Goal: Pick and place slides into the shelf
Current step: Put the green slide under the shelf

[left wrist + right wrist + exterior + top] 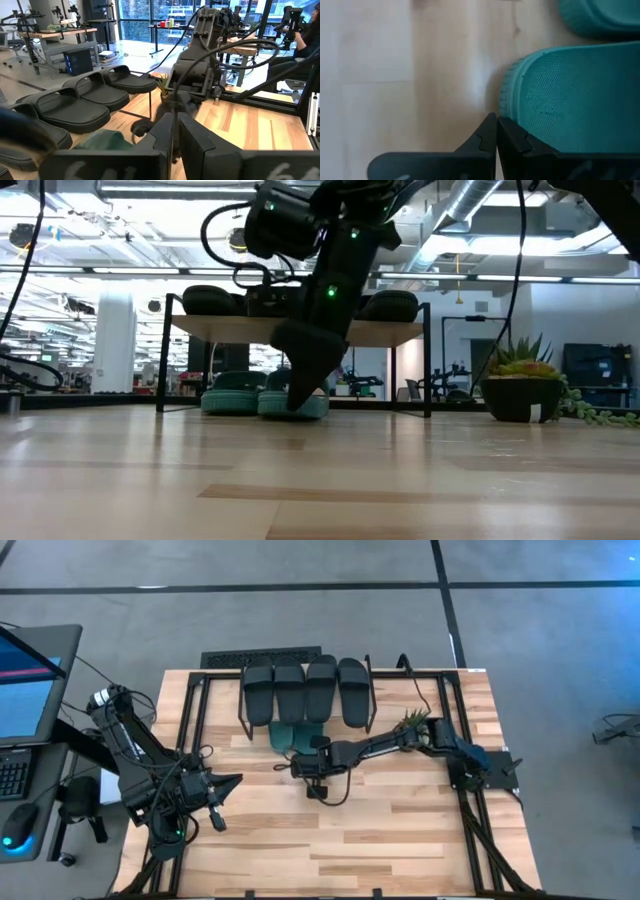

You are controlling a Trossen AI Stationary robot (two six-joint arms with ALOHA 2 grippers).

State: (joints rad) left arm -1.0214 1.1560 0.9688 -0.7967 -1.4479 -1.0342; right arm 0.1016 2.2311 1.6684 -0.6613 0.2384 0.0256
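1. High view: four black rubber slides sit atop the small wooden shelf, centre frame; two teal rubber slides lie beneath.
2. Right gripper, closed and empty, touches a teal heel.
3. Left gripper, lower left, is closed.
4. Likely light, bendy, grippy; pinch the strap.

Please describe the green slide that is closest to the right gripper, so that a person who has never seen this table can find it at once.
Find the small shelf with a light wooden top board on black metal legs, which carries four black rubber slides. Under it, two teal green rubber slides lie on the table. The wanted slide is the one whose rounded edge lies right beside the shut right gripper.
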